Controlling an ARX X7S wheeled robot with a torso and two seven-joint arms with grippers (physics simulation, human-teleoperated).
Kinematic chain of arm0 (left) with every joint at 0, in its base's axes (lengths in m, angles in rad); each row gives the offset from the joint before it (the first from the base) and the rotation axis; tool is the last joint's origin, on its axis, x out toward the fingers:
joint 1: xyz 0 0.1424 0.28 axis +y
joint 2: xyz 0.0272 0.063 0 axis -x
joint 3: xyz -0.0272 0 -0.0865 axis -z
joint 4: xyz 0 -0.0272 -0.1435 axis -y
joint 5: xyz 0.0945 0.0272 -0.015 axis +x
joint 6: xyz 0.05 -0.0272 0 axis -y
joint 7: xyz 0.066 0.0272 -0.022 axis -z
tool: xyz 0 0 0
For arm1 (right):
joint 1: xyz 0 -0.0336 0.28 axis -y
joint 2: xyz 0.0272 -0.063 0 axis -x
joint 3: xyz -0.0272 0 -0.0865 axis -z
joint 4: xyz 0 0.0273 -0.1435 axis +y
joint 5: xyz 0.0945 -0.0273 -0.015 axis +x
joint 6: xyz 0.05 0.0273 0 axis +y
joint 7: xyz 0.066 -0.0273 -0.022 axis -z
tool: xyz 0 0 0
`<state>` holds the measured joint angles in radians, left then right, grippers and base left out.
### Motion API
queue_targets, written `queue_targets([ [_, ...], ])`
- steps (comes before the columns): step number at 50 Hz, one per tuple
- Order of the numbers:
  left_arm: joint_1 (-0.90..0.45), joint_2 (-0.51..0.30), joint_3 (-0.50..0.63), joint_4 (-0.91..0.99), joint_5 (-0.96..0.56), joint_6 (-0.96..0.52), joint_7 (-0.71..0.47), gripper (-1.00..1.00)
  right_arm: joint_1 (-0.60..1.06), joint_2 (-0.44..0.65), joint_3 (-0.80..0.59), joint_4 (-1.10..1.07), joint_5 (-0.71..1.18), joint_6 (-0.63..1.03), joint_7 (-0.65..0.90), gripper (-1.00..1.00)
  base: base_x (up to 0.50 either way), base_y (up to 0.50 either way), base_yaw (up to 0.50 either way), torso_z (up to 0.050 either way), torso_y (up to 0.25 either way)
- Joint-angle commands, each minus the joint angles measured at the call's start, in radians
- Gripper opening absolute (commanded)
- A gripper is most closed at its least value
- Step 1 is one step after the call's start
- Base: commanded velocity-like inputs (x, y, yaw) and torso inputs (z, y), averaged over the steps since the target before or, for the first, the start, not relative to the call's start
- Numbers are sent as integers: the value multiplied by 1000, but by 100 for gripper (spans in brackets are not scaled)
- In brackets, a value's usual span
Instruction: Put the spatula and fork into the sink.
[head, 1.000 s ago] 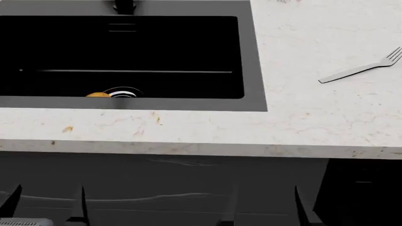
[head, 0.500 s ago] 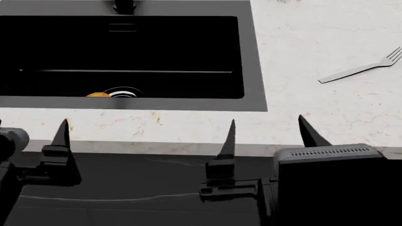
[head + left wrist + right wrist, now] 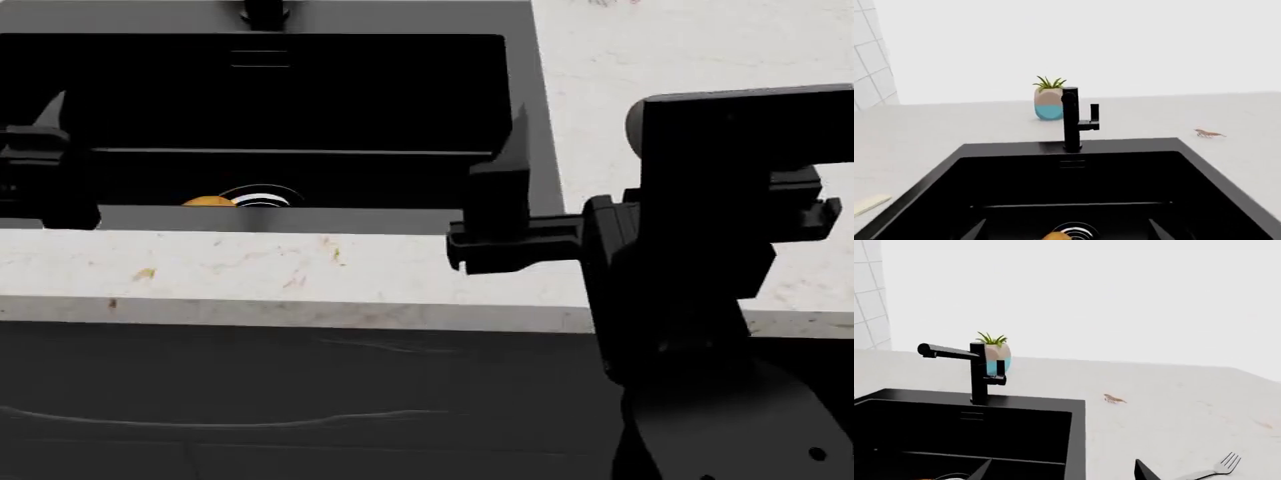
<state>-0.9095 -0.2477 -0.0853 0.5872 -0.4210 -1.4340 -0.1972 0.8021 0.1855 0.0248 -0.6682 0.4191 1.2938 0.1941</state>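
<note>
- Spreading across the scene, the pale speckled stone countertop point(image 3: 267, 265) is carrying everything, with the large matte black rectangular sink point(image 3: 541, 200) set into it toward 10 o'clock in the head view.
- Rising at the sink's far rim, the black angular faucet point(image 3: 977, 371) is standing upright, with a small potted plant in a beige-and-blue pot point(image 3: 995, 357) just behind it.
- Hanging at about 3 o'clock in the head view, the right gripper point(image 3: 1062, 471) is holding its dark pointed fingers well apart over the sink's right edge, gripping nothing.
- Showing at 9 o'clock in the head view, the left gripper point(image 3: 1062, 231) is hovering over the basin, fingers spread and empty.
- Lying on the counter right of the sink, the slim silver-grey metal fork point(image 3: 1211, 470) is resting untouched.
- Peeking in at the left wrist view's edge, a flat cream-coloured piece point(image 3: 869, 204), probably the spatula's blade, is lying left of the sink.
</note>
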Motion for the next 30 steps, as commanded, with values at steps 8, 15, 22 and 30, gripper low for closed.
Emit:
queue_targets([
  [8, -126, -62, -84, -32, 26, -90, -3, 100, 108, -28, 63, 16, 4, 83, 13, 100, 0, 0, 0, 0, 0],
  [15, -144, -82, -91, -23, 14, -117, -17, 100, 116, -41, 104, 12, 25, 101, 13, 100, 0, 0, 0, 0, 0],
  [22, -142, -83, -95, -25, -1, -113, -30, 100, 117, -44, 123, 0, 36, 99, 16, 100, 175, 459, 0, 0, 0],
  [30, -123, -86, -91, -31, -13, -93, -36, 100, 124, -52, 131, 5, 47, 93, 18, 100, 203, 500, 0, 0, 0],
])
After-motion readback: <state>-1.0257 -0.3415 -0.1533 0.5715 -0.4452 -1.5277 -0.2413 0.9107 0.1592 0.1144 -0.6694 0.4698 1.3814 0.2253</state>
